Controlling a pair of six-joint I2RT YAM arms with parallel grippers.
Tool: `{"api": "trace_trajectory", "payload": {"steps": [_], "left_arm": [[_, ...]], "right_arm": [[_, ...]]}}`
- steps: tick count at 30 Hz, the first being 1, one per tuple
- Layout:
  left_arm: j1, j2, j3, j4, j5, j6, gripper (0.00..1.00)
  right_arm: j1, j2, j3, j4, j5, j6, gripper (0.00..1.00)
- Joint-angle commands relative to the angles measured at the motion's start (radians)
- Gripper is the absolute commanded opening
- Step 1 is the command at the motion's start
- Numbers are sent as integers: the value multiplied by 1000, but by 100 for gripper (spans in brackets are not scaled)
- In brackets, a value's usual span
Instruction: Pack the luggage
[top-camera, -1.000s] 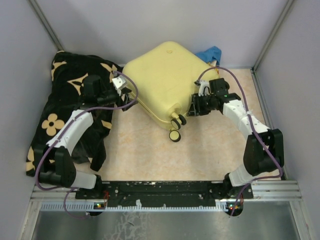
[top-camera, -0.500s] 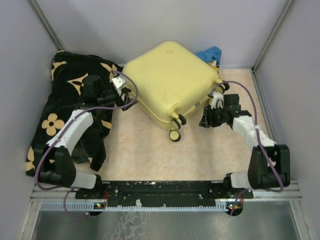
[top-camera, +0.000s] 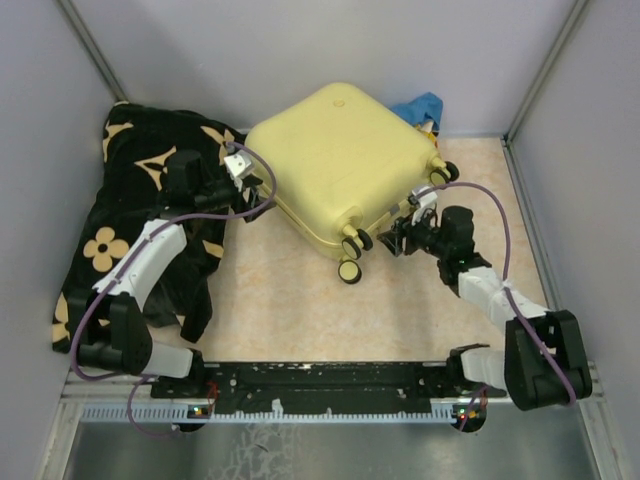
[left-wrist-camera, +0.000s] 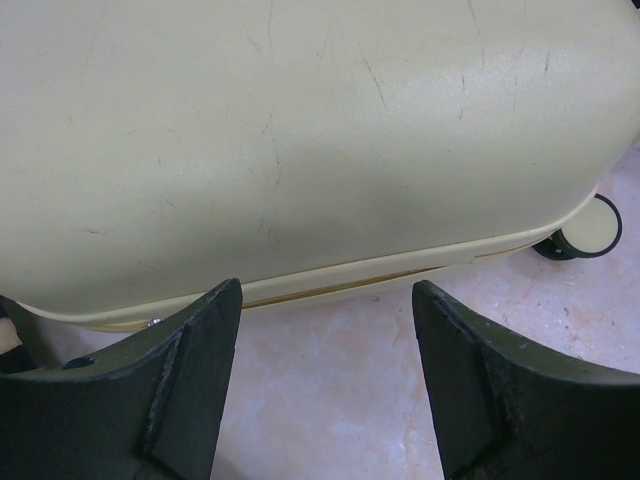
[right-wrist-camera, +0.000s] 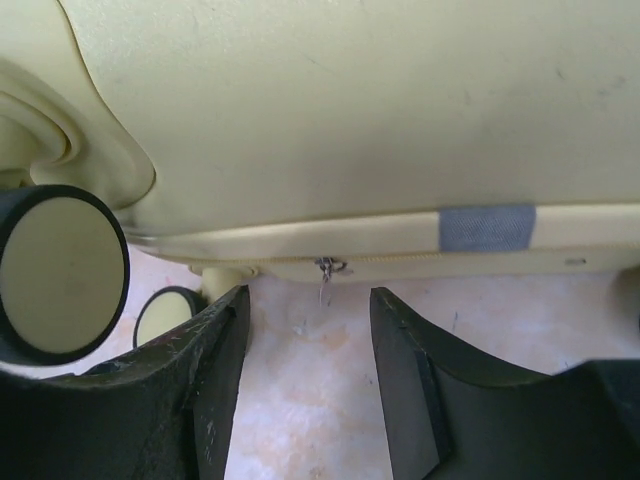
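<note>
At the far middle of the table (top-camera: 300, 300) lies the yellow suitcase (top-camera: 335, 160). It is flat with its lid down. It is turned so that the corner with the little wheels (top-camera: 352, 242) points at the near edge.

The black blanket (top-camera: 140, 200) with tan flowers is not inside. It lies in a heap along the left edge of the table, and its far end touches the suitcase. A blue cloth (top-camera: 420, 105) peeks out behind the suitcase, by the far right corner. So I think the packing has a long way to go. The lid has to come up, the things have to go in, and then it must be shut and zipped.

The left gripper (left-wrist-camera: 325, 300) sits just beside the left side of the suitcase, by the seam. Its fingers (left-wrist-camera: 195, 380) are wide apart and hold nothing. Only bare table is between them.

The right gripper (right-wrist-camera: 310, 300) is low at the near right side, close to the wheels. Its fingers (right-wrist-camera: 410, 390) are about half open and hold nothing. The small zipper tab (right-wrist-camera: 325, 268) hangs from the seam right in front of the gap, but the fingers do not touch it.
</note>
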Motion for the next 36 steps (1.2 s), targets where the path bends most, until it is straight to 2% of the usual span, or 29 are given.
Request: {"api": "trace_trajectory", "payload": {"steps": [1,11,15,21,25,28,32,36], "left_arm": [[-5,-31,21,-13,13,1,76],[-5,-49,40,-71,18,47,75],[-5,-59,49,-102,21,73,76],[-5,-69,40,-101,23,81,76],[-6,-61,50,-93,26,77,76],[-6,-57,53,-85,29,77,76],[-8,-41,61,-76,37,71,75],[-12,-35,63,-65,37,69,76]], "right_arm": [[42,54,-10,252,14,-2,51],[76,178,3,371,71,4,46],[76,140,5,267,70,-41,51],[77,76,-42,261,124,-24,47],[77,62,-21,141,175,-11,47],[80,39,-42,157,177,-24,46],[83,93,8,128,215,-22,44],[82,107,6,172,178,-26,44]]}}
